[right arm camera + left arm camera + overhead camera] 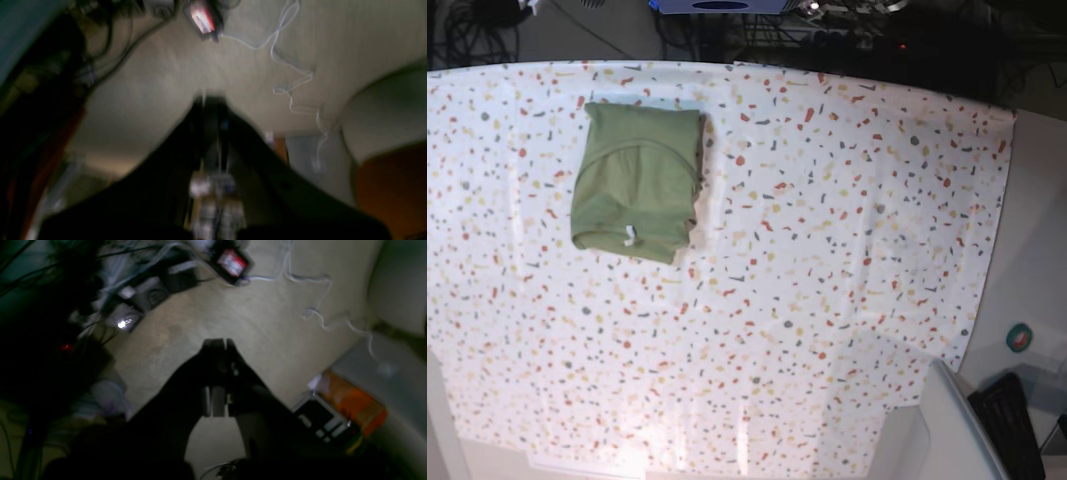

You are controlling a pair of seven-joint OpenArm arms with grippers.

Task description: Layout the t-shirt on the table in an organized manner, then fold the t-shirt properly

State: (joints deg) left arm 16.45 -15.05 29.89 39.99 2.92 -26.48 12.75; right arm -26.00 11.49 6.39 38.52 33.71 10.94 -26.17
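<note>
One folded t-shirt (637, 182), speckled table (847, 260), both claws closed

No legible text, brand, number or sign in any view. Red-and-white label (232, 262) on a dark box on the floor, left wrist view: blurred, no characters resolved. Same label (201, 16) in right wrist view: motion-smeared, unreadable. Small white tag (630, 238) at collar of folded olive-green t-shirt (637, 180), base view: too small to show print. Orange package (353, 401) beside a grey bin: markings indistinct.
</note>
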